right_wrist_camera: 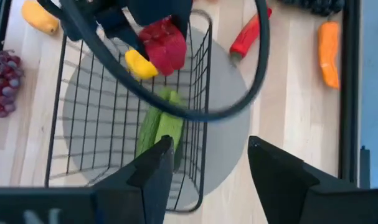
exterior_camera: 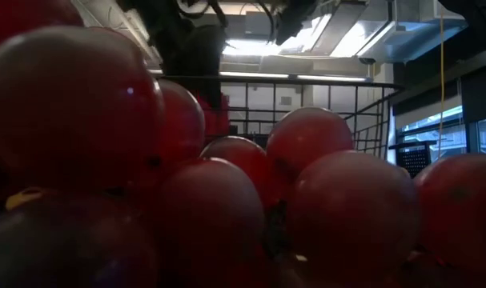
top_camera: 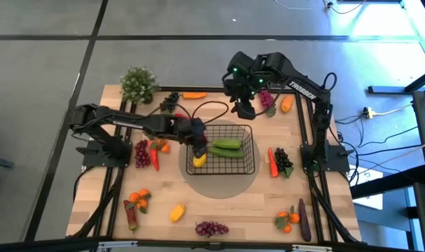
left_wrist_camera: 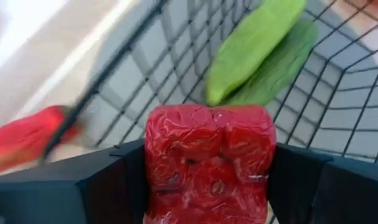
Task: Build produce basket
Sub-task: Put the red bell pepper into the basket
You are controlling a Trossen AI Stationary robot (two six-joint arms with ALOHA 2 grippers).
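The black wire basket stands on a grey round mat at the table's middle. Two green cucumbers and a yellow lemon lie on its floor. My left gripper reaches in over the basket's left rim, shut on a red bell pepper, which the right wrist view shows as the pepper above the lemon. My right gripper hangs open and empty above the basket's far right corner. In the low view, red grapes fill the foreground. My left gripper pinches the red bell pepper by its two opposite sides between its two fingers. The fingers slant down from the table's left side. The pepper sits over the basket's left part, near the lemon and beside the cucumbers.
Loose produce rings the basket: grapes and a red chili at left, oranges, a lemon, grapes near the front, eggplant, dark grapes, a carrot. A potted plant stands far left.
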